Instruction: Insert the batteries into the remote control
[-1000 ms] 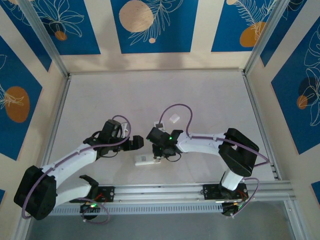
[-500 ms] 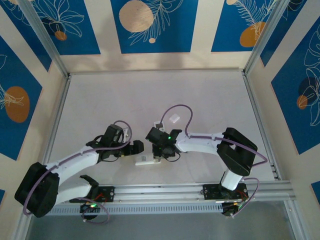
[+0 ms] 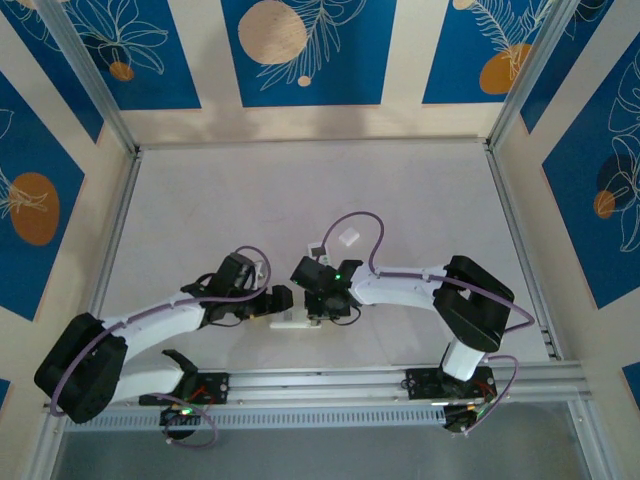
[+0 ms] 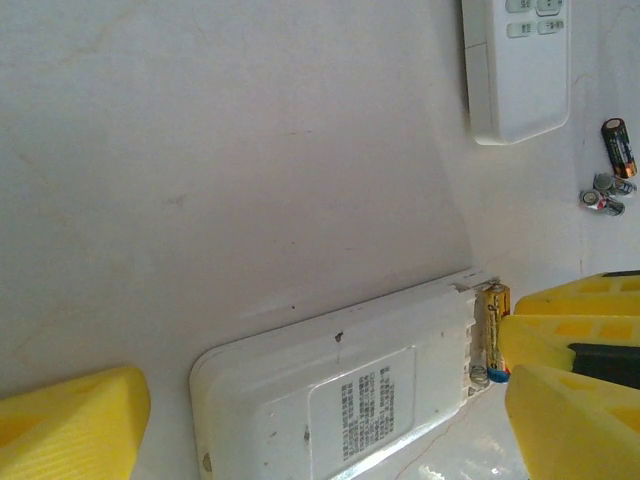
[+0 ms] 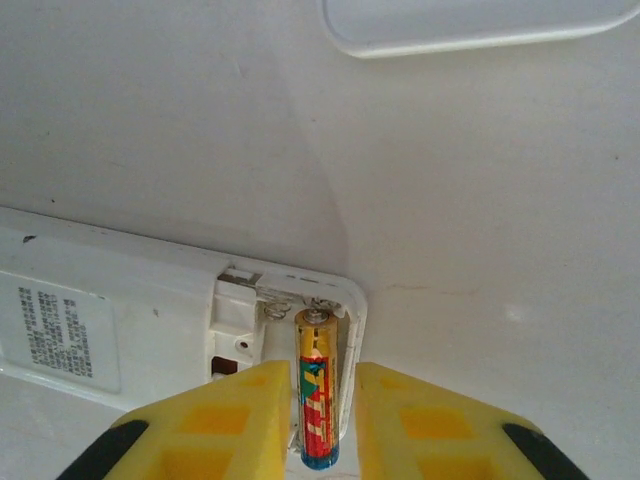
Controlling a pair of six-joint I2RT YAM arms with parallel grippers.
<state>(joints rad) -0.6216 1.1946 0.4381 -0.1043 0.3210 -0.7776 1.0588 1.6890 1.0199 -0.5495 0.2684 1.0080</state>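
The left gripper [image 3: 282, 300] has been brought closer to the remote control [image 4: 340, 390] than it was a second ago, while the right gripper [image 5: 318, 420] is found where it was, at the remote's other end. The remote is laid face down on the white table [image 4: 250, 150], label upward, with its battery compartment [image 5: 240, 330] uncovered. A gold battery [image 5: 318, 395] is seen lying in the outermost slot, one end set against the spring. The right gripper's yellow fingers [image 5: 215, 420] are drawn narrow on either side of this battery; whether it is actually pinched cannot be told. The left gripper is spread wide, with the remote's body framed between its fingers and nothing held. Farther off, a few loose batteries [image 4: 604, 190] are scattered just beside a second remote [image 4: 515, 80], well apart from the open compartment.
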